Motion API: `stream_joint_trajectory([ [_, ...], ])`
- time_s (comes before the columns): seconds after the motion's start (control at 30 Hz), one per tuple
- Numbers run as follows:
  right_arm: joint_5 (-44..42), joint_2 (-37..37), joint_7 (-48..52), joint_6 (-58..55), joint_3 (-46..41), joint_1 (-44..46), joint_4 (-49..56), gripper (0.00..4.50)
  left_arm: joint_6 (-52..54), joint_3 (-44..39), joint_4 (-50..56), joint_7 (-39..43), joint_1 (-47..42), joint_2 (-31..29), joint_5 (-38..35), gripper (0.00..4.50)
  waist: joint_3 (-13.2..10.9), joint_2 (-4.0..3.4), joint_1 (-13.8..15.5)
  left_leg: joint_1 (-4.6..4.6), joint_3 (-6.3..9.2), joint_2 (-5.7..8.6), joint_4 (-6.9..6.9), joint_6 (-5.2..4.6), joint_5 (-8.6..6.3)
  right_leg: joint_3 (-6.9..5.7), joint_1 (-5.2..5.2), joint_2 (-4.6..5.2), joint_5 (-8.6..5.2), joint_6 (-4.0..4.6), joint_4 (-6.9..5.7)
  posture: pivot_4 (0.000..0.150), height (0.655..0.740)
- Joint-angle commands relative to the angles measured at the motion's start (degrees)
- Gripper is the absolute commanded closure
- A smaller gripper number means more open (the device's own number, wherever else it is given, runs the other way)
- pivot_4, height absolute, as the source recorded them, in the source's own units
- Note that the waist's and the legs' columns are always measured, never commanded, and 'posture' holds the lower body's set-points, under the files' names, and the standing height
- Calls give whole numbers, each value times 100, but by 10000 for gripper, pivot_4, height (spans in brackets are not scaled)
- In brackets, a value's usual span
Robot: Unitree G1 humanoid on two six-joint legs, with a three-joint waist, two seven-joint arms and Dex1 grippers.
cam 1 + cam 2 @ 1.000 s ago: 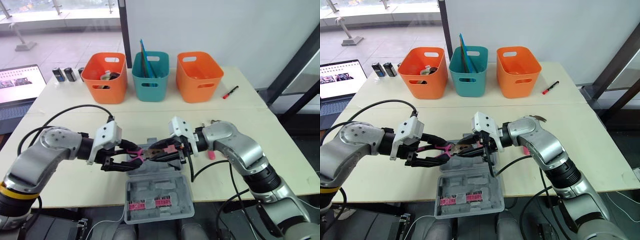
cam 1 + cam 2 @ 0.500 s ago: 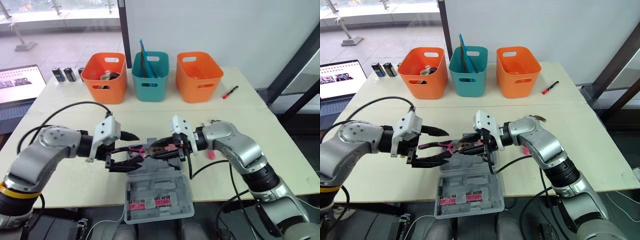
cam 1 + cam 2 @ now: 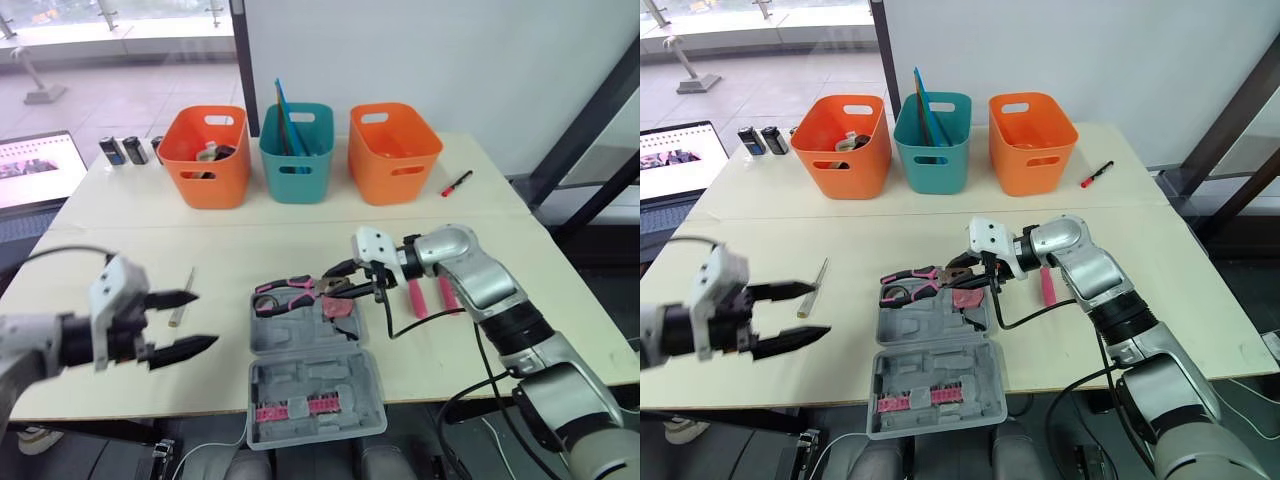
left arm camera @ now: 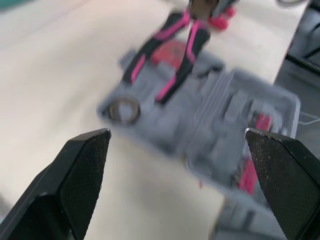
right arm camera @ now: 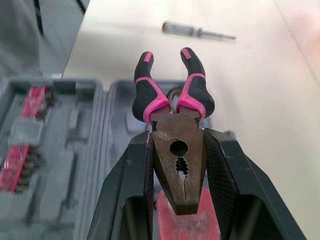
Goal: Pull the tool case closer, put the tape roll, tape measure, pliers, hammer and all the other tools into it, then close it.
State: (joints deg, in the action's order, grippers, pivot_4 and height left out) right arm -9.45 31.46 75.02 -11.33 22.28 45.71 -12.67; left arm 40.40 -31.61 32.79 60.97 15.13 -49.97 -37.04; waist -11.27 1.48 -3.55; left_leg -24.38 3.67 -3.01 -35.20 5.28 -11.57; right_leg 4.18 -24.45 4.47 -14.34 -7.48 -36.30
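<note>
- We see the right tool (image 5: 177,139) clenched on the pliers (image 3: 285,289) by their head, handles pointing away from it over the open case (image 3: 292,338).
- Our left tool (image 3: 203,320) gapes wide, empty, well apart from the case.

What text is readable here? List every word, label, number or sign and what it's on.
No text can be read.
On the laptop screen: content shows, too small to read.
On the two small dark items behind the left orange bin: labels too small to read.
On the tool case and pliers: no lettering visible.
</note>
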Motion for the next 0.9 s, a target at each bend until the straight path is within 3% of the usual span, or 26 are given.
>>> stream_joint_trajectory([
  [0.03, 75, -171, 147, 203, 48, 35, -65, 35459, -515, -349, 449, -64, 687, 210, 348, 0, 0, 0, 1, 0, 0, 0, -1, 0, 0, 0, 1, 0, 0, 0, -1, 1500, 7344],
  [0.3, 362, -381, 110, 424, 181, -197, -499, 35459, -1158, -250, 425, -301, 992, 801, 325, 0, 5, 7, 15, 8, 0, 1, -5, 2, 1, 0, 11, 1, 3, 9, 1, 1500, 7344],
  [0.9, 982, -1137, 45, 1132, 346, 93, -1913, 35459, -1497, -5, 134, -287, 718, 435, 443, 0, 4, 6, -60, 20, -1, 1, 1, 2, 1, 1, 13, -1, 3, 8, -4, 1500, 7344],
])
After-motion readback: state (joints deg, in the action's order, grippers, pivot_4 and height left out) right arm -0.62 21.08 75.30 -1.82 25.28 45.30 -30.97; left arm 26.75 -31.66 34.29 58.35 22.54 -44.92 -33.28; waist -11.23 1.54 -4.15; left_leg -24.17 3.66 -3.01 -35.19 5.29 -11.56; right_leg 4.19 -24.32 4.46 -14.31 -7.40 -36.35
